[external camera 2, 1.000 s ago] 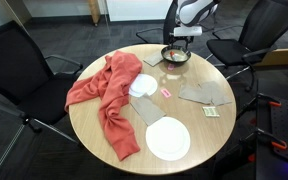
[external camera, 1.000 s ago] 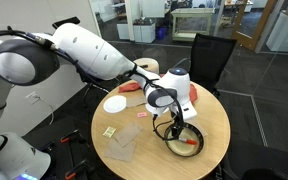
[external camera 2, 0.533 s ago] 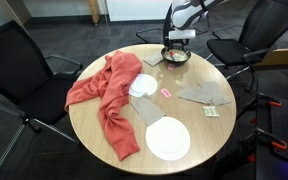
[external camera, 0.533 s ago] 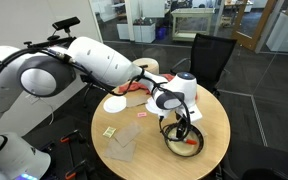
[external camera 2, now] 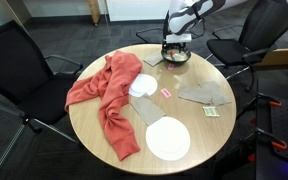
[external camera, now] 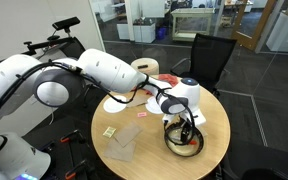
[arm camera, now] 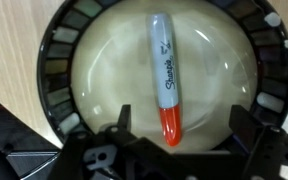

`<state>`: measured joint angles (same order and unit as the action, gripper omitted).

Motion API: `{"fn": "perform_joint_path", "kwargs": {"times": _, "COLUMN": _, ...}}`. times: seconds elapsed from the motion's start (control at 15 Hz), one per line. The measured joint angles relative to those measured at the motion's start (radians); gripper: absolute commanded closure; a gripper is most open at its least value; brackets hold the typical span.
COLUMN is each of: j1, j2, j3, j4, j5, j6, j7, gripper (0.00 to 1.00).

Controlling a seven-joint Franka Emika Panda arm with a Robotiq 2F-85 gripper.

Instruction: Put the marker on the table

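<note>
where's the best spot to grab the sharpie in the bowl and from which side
Grip the Sharpie marker on its grey barrel, mid-length, straight down from above. It lies flat in the bowl, whose raised rim likely blocks a side approach. The open gripper would close across its width.

"Sharpie" printed along the marker (arm camera: 164,72)

Office meeting area: a round wooden table (external camera 2: 216,128) ringed by black swivel chairs (external camera 2: 22,68) on grey carpet (external camera 2: 24,150); glass-walled rooms (external camera: 284,25) line the background in an exterior view
</note>
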<state>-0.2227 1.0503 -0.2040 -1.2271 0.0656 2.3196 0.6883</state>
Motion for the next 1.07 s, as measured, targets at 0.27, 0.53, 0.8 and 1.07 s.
{"fn": "perform_joint_path", "kwargs": {"times": 0.27, "j1": -0.008, "j2": 0.04, "j3": -0.001, "j4": 0.044, "j5": 0.0, "j6": 0.0, "j7": 0.0, "gripper": 0.28}}
{"fn": "perform_joint_path", "kwargs": {"times": 0.53, "j1": -0.015, "j2": 0.065, "j3": -0.001, "j4": 0.07, "j5": 0.0, "j6": 0.0, "j7": 0.0, "gripper": 0.57}}
{"fn": "perform_joint_path", "kwargs": {"times": 0.8, "j1": -0.021, "j2": 0.076, "j3": -0.001, "j4": 0.087, "j5": 0.0, "j6": 0.0, "j7": 0.0, "gripper": 0.88}}
{"fn": "perform_joint_path", "kwargs": {"times": 1.07, "j1": -0.022, "j2": 0.077, "j3": -0.001, "j4": 0.094, "j5": 0.0, "j6": 0.0, "j7": 0.0, "gripper": 0.94}}
